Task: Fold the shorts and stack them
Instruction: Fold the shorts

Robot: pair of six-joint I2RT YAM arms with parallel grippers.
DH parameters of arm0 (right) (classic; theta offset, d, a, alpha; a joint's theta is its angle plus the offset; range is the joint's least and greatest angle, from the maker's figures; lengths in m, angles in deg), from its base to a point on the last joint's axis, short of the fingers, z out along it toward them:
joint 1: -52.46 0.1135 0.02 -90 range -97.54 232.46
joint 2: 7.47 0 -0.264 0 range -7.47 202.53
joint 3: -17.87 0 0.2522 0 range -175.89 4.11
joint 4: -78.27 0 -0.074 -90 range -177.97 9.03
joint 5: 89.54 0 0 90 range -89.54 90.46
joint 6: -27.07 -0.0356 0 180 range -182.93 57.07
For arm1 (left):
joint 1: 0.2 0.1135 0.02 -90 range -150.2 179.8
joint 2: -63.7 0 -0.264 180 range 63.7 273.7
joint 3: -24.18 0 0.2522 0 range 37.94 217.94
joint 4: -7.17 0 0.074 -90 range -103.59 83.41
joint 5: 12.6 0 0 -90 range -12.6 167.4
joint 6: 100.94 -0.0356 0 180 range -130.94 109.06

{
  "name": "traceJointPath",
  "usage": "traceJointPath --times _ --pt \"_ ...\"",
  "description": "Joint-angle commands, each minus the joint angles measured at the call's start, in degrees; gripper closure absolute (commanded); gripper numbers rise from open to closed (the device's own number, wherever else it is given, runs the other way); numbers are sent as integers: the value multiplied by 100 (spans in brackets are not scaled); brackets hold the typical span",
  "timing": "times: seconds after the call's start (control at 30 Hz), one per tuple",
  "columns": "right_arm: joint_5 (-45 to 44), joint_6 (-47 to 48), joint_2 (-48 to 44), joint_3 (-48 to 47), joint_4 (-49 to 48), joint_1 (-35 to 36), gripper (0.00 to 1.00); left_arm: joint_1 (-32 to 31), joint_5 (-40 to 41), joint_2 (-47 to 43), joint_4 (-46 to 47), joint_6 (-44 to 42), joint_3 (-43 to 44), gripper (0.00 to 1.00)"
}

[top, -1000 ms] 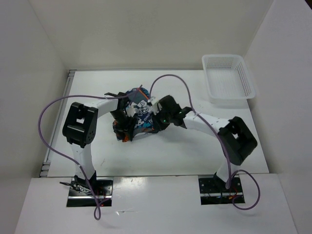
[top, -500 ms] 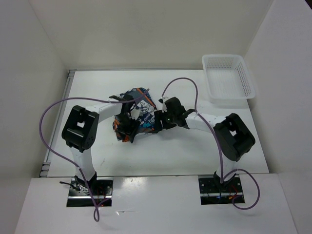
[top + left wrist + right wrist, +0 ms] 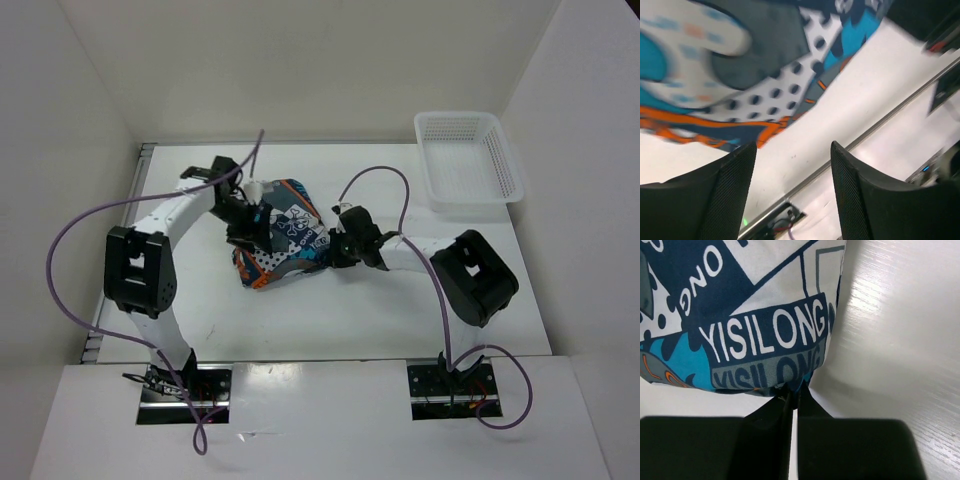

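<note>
The shorts (image 3: 285, 235) lie folded over mid-bench, slightly toward the far edge. The right end effector (image 3: 791, 390) pinches only their hem, while the left end effector (image 3: 792, 147) hangs spread and empty above. So thin a bite may slip under a pull, undoing the fold.

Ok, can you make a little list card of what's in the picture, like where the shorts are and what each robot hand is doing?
shorts: folded over and fairly flat at mid-table
left gripper: open, holding nothing, over the left side of the shorts
right gripper: shut on the right hem, low by the table top
basket: white mesh, far right corner, well apart from the shorts
table: white
</note>
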Motion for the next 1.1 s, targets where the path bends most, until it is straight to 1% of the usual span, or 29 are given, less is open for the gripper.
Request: traceJointPath --times 0.0,0.03,0.07,0.1,0.2,0.27,0.3,0.37,0.4,0.47,0.5,0.67,0.7,0.77,0.8,0.83,0.87,0.9,0.97,1.0,1.07 --pt "-365 68 -85 212 -424 44 99 784 -1049 239 -331 -128 508 31" --pt "-453 68 -86 282 -424 44 99 926 -1155 449 -410 -128 684 31" --pt "-506 68 -173 283 -424 44 99 1180 -1208 556 -350 -128 737 31" --pt "-558 7 -261 353 -424 44 99 1287 -1209 644 -279 -128 738 31" --pt "-787 6 -472 406 -223 44 99 1585 -840 1004 151 -128 860 30" --pt "-1050 59 -621 406 92 44 99 1587 -648 1233 222 -128 948 27" --pt "-1051 242 -813 406 225 44 99 1587 -568 1373 283 -128 1036 26" --pt "-1113 392 -1025 467 533 44 99 1587 -567 1514 345 -128 1133 26" --pt "-1008 463 -1244 467 882 44 99 1587 -567 1663 345 -128 1255 26" --pt "-771 664 -1456 529 1227 96 99 1587 -567 1830 345 -128 1405 26" --pt "-683 770 -1622 529 1324 158 99 1587 -515 2014 345 -128 1493 26" --pt "108 1104 -1756 529 1562 640 99 1403 -400 2533 345 -128 2107 26" --pt "109 1105 -1756 529 1510 694 84 1402 -339 2682 345 -128 2179 26" --pt "109 1245 -1756 459 1588 694 48 1227 -260 2806 345 -128 2293 26" --pt "109 1376 -1756 380 1737 694 25 1226 -207 2807 345 -128 2294 26" --pt "-4 1534 -1817 206 1851 694 19 1165 -207 2807 345 -128 2233 26" --pt "-92 1814 -1870 117 1966 694 16 1165 -207 2693 345 -128 2163 26" --pt "-154 1965 -1948 46 2089 512 13 1165 -268 2631 345 -128 2023 26" --pt "-102 2429 -2299 -156 2379 204 12 1165 -268 2526 398 -128 1916 26" --pt "3 2571 -2457 -296 2441 -146 11 1165 -329 2447 398 -128 1916 26" --pt "4 2922 -2888 -472 2441 -464 9 1165 -330 2316 398 -128 1750 26"
